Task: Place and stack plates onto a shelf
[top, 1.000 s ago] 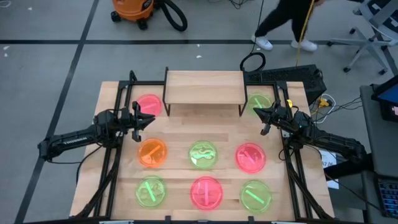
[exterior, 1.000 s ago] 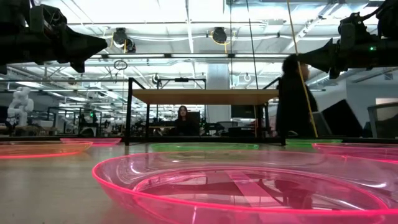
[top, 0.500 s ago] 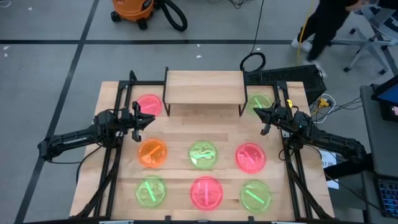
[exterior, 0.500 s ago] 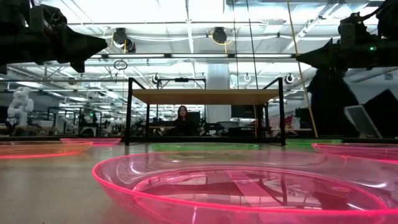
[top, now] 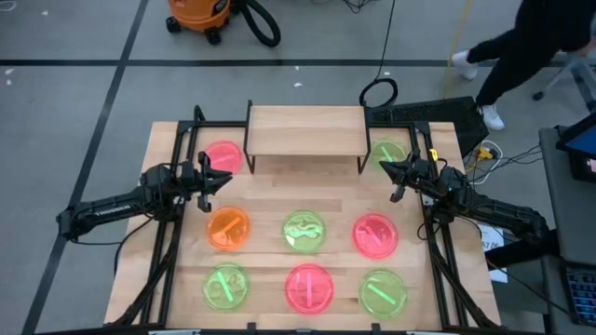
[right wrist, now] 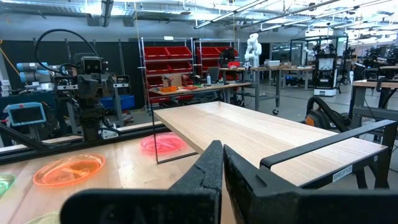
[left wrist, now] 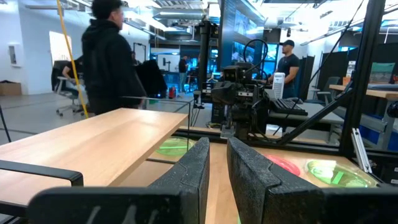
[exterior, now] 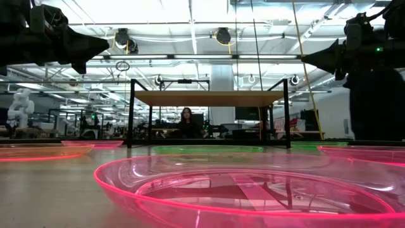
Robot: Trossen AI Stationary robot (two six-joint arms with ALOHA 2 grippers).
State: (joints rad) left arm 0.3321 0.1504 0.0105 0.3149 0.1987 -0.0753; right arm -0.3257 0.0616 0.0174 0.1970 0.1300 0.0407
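Eight round translucent plates lie flat on the tabletop. A pink one (top: 223, 155) and a green one (top: 389, 154) flank the shelf. Orange (top: 229, 228), green (top: 304, 231) and pink-red (top: 375, 234) plates form the middle row. Green (top: 225, 286), pink (top: 309, 288) and green (top: 382, 292) plates form the near row. The shelf (top: 305, 130), a light-wood board on black legs, stands at the far middle with nothing on it. My left gripper (top: 226, 177) (left wrist: 217, 146) hovers above the table by the far pink plate, shut to a narrow slit. My right gripper (top: 385, 168) (right wrist: 222, 149) hovers by the far green plate, shut.
Black frame rails (top: 168, 251) (top: 440, 251) run along the table's left and right sides. A power strip and cables (top: 438, 116) lie past the far right corner. A person (top: 531, 42) walks on the floor beyond the table. Bare wood (top: 303, 186) lies between shelf and middle row.
Both arms have kept still and no plate has moved. The person behind the table has walked on toward the right.
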